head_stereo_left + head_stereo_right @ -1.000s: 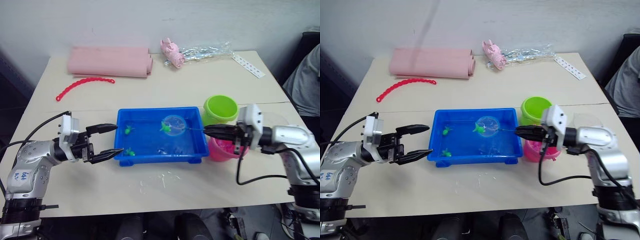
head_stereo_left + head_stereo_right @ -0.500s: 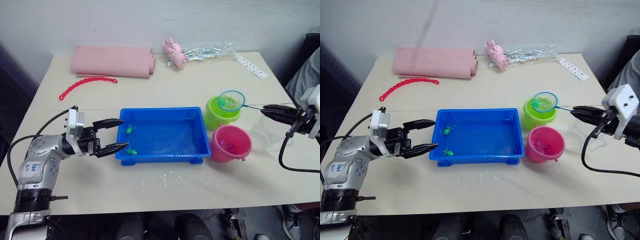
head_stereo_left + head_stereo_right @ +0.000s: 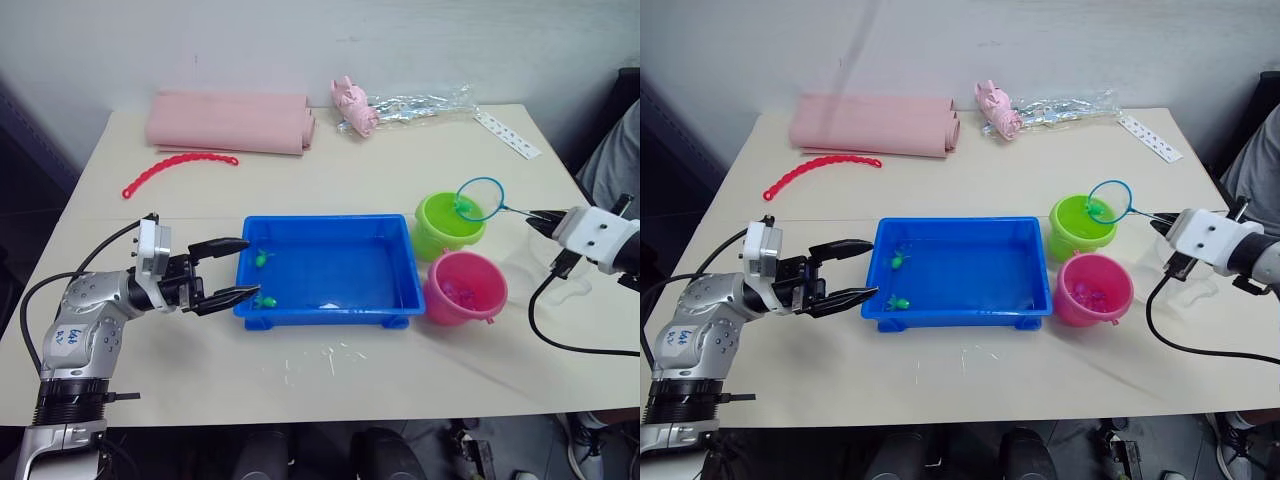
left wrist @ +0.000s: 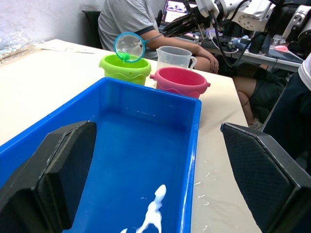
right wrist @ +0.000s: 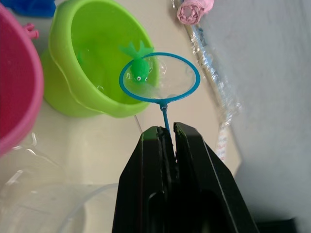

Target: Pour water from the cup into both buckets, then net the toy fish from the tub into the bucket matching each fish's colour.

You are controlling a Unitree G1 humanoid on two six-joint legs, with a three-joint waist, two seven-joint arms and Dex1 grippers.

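Observation:
The blue tub (image 3: 320,219) holds water and two green toy fish (image 3: 260,259) near its left end. My left gripper (image 3: 252,267) is open, held level above the table by the tub's left end. My right gripper (image 5: 167,136) is shut on the net's thin handle. The net (image 3: 481,198) hangs tilted over the right rim of the green bucket (image 3: 440,232), with a green fish (image 5: 139,68) in its mesh. The pink bucket (image 3: 465,288) stands just in front of the green one, with pink fish inside. The clear cup (image 4: 175,56) sits right of the buckets, under my right arm.
At the table's back lie a rolled pink cloth (image 3: 230,122), a red bead chain (image 3: 178,163), a pink toy (image 3: 350,105), a crinkled clear bag (image 3: 420,103) and a white strip (image 3: 508,133). A seated person (image 3: 612,160) is at the right edge. Water drops (image 3: 325,355) mark the table before the tub.
My right gripper lifted the net with a green fish out of the tub and carried it right, above the green bucket, then tilted the hoop. The left gripper stayed at the tub.

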